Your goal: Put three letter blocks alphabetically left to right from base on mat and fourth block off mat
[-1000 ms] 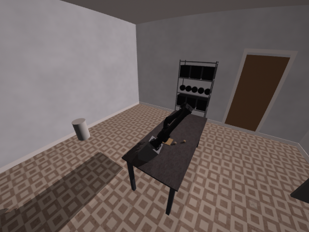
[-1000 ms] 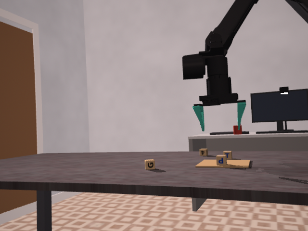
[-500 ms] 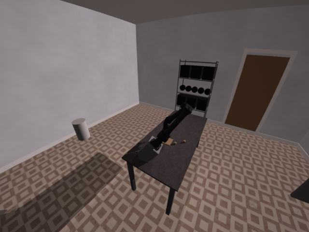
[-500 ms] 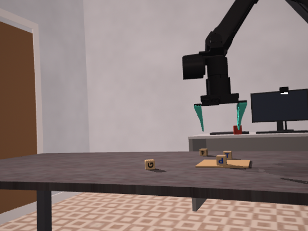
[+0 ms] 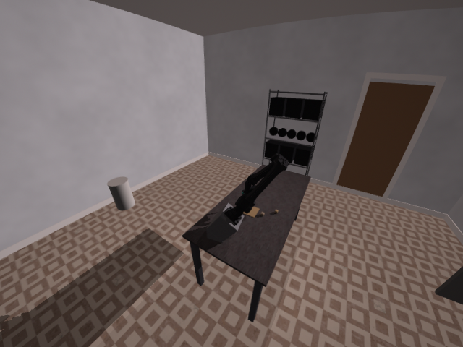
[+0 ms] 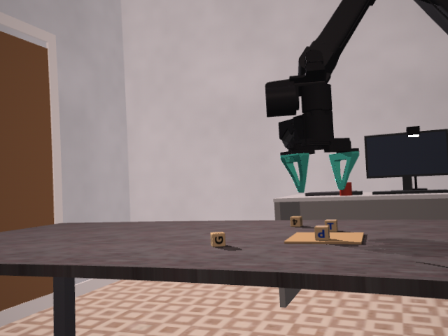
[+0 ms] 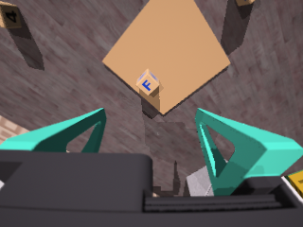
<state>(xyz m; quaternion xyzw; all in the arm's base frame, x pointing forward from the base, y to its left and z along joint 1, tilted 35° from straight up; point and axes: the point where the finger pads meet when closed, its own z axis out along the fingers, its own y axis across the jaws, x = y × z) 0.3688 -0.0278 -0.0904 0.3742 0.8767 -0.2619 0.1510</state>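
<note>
Jaws wide open on the gripper point(image 5: 242, 192) point(image 6: 321, 190) point(image 7: 151, 111), with nothing between the teal fingers point(image 6: 304, 173). Below, flat on the dark table point(image 5: 257, 242) point(image 6: 144, 253) point(image 7: 62, 90), the tan mat point(image 5: 251, 211) point(image 6: 345, 236) point(image 7: 166, 43). On it, in the exterior view, a block with a blue P-like mark point(image 6: 321, 232); just behind, partly hidden, a block with a blue T-like mark point(image 6: 330, 225), on or off the mat impossible to tell. In the wrist view, near one mat corner, a block with a blue F point(image 7: 149, 83), impossible to match surely with either. Off the mat, well apart from each other, a block showing a 4 point(image 6: 295, 221) point(image 7: 9, 16) and a block showing a G point(image 6: 218, 239). Farther off, behind the table, a monitor point(image 6: 407, 155) and a red object point(image 6: 347, 189).

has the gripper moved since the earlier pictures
Yes, the gripper has turned: in the exterior view, its image-right fingertip has shifted left, from the red cup's middle to its left edge.
</note>
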